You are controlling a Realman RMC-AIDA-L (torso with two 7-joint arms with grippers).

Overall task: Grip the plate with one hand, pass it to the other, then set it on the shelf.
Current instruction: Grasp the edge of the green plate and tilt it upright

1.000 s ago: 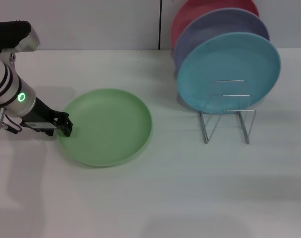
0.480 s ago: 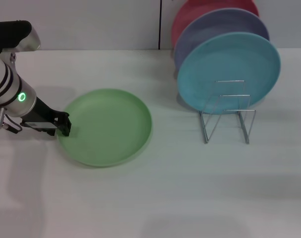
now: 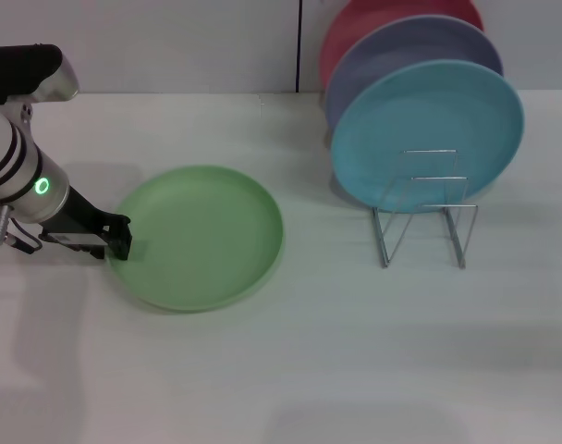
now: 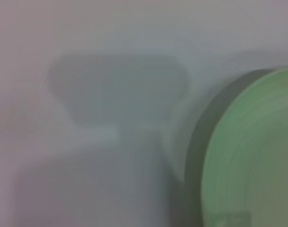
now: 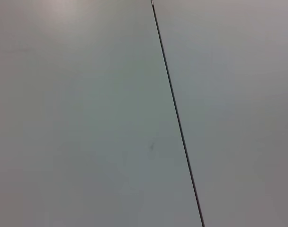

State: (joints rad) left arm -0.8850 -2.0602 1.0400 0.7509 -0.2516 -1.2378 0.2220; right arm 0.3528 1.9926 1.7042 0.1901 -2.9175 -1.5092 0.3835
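The light green plate (image 3: 200, 236) lies flat on the white table, left of centre in the head view. My left gripper (image 3: 120, 237) is at the plate's left rim, touching or overlapping its edge. The left wrist view shows the plate's rim (image 4: 248, 156) close by, blurred, with a dark shadow beside it. The silver wire shelf (image 3: 425, 217) stands to the right, and its front slots hold nothing. My right gripper is out of view; its wrist view shows only a pale wall with a dark seam (image 5: 177, 118).
A light blue plate (image 3: 429, 129) stands upright at the back of the shelf. A lavender plate (image 3: 392, 51) and a red plate (image 3: 364, 23) stand behind it. White table (image 3: 309, 370) stretches between the green plate and the shelf and along the front.
My left arm has shifted very slightly to the left at the plate's rim. The plate has not visibly moved.
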